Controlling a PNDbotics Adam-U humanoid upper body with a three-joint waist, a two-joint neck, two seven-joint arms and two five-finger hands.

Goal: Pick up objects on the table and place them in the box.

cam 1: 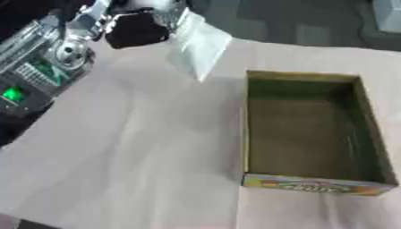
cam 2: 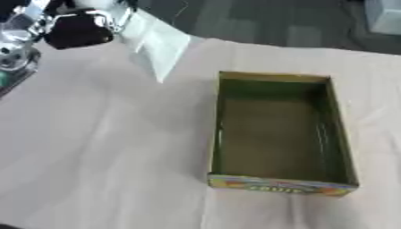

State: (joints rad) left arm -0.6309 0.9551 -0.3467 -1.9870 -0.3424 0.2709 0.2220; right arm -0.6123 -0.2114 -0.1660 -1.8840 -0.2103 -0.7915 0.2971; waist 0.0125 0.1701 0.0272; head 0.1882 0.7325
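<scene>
Box, the open cardboard one with the green-brown inside and a bright printed strip along its near wall, sits on the right half of the table with its mouth facing up, so anything lowered from above would drop straight in. Nothing shows inside it. At the far left, the left hand is raised above the table's far edge with a pale, flared object hanging from it; the object tilts down and right, its lower corner pointing toward the box's far-left corner but well short of the rim. The fingers appear curled onto the object's upper end, though the blur there hides exactly how they clamp it. Held by one end like that, the object dangles free, which I judge suits carrying it across to the opening. The silver forearm with its green lights fills the far-left corner. No other loose object shows on the cloth, and nothing lies between the held object and box. The right hand is in neither view
</scene>
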